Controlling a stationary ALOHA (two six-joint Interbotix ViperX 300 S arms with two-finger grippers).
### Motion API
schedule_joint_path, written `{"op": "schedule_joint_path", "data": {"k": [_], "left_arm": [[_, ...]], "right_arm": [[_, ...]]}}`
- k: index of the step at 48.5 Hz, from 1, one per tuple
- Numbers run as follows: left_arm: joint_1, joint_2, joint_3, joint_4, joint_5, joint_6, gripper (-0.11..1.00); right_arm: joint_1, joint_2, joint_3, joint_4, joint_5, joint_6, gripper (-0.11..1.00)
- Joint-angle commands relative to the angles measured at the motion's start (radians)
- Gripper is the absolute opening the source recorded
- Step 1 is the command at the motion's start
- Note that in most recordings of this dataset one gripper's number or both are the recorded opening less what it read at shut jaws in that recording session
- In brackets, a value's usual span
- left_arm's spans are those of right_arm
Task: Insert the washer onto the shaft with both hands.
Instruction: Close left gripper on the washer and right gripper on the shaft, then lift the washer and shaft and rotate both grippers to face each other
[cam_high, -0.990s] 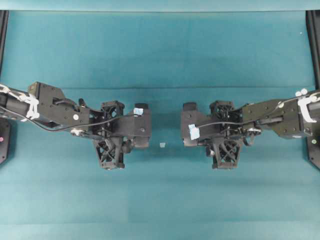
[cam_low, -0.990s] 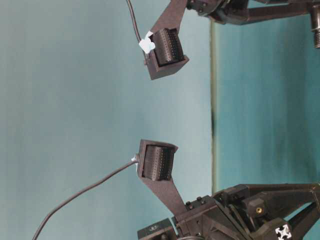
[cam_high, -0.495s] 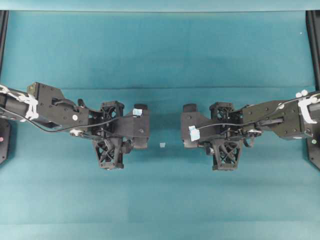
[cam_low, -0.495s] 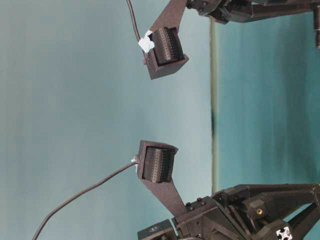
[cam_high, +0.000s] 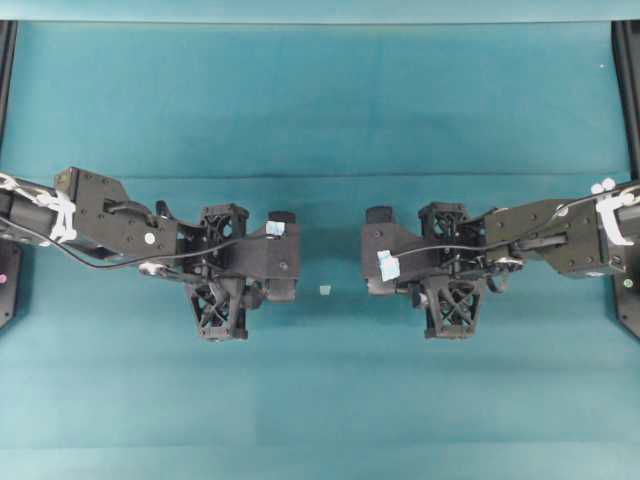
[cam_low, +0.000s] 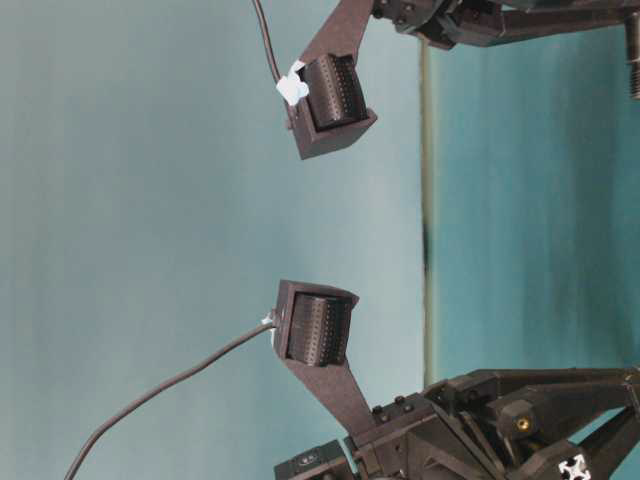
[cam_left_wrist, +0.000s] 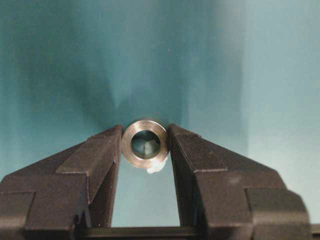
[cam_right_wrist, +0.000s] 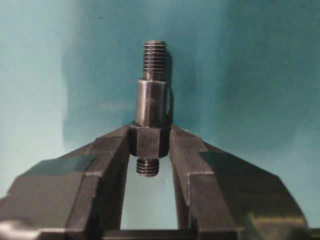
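Shaft (cam_right_wrist: 151, 107) points straight out beyond right pincer (cam_right_wrist: 148, 142) tips

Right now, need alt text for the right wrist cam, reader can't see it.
The right gripper is shut on the shaft, clamping its thick hex middle between two black fingers. The dark rod points away from the camera, threaded tip out front, a short threaded stub behind the grip, over a teal surface.
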Motion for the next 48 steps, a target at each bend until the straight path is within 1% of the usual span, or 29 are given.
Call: {"op": "schedule_joint_path", "data": {"k": [1,15,25,37,48], "left_arm": [[-0.008,-0.006,-0.003,0.003,-0.003,-0.002,0.37],[-0.008,-0.008,-0.002,0.003,-0.003,0.0,0.37],[-0.008,-0.006,-0.002,0.003,-0.003,0.002,0.37],[-0.008,-0.008,-0.002,0.003,-0.003,0.005,0.37],[-0.008,-0.008,-0.002,0.0,-0.008,0.003,0.37]], "right_arm": [[-0.037,0.005,0.003,-0.018,0.005,-0.014,0.0],[-0.046,0.005,0.0,-0.018,0.046,-0.014,0.0],[-0.048,0.005,0.0,-0.021,0.04,-0.018,0.0],[-0.048,0.005,0.0,-0.023,0.046,-0.103,0.0],[-0.046,0.005,0.002,-0.02,0.04,-0.11,0.0]]}}
